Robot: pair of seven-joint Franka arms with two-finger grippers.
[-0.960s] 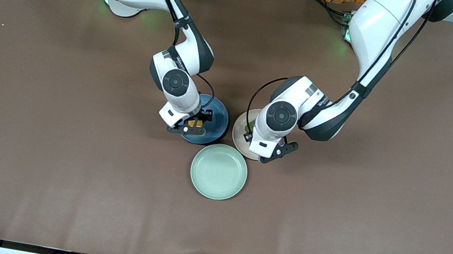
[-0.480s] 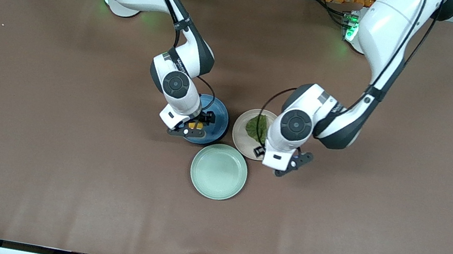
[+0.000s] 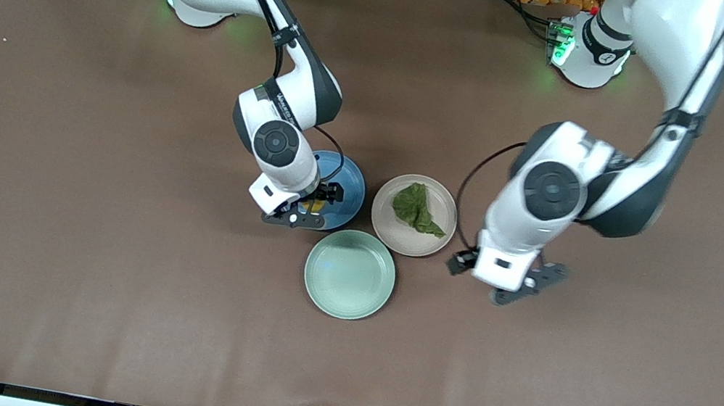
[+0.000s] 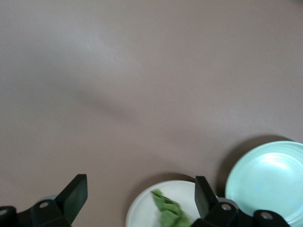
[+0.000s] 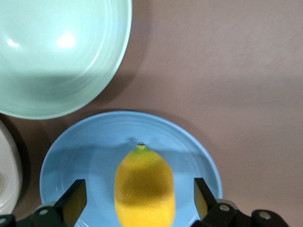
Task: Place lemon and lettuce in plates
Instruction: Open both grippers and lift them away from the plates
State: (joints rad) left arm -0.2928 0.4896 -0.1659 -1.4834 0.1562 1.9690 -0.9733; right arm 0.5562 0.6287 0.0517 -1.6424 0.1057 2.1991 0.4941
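The lemon (image 5: 144, 187) lies on the blue plate (image 5: 71, 156); a little of it shows in the front view (image 3: 315, 208). My right gripper (image 5: 137, 201) is open, low over the blue plate (image 3: 348, 190), with one finger on each side of the lemon and apart from it. The lettuce (image 3: 416, 208) lies on the beige-pink plate (image 3: 400, 239). My left gripper (image 3: 465, 266) is open and empty, raised over the table beside that plate, toward the left arm's end. The left wrist view shows the lettuce (image 4: 168, 210) on that plate (image 4: 142, 208).
An empty pale mint-green plate (image 3: 350, 274) sits nearer the front camera, touching or almost touching both other plates. It also shows in the right wrist view (image 5: 57, 52) and the left wrist view (image 4: 265, 179). Brown table (image 3: 102, 262) all around.
My left gripper has risen and moved off the beige-pink plate toward the left arm's end, leaving the lettuce uncovered on it. My right gripper has stayed over the blue plate.
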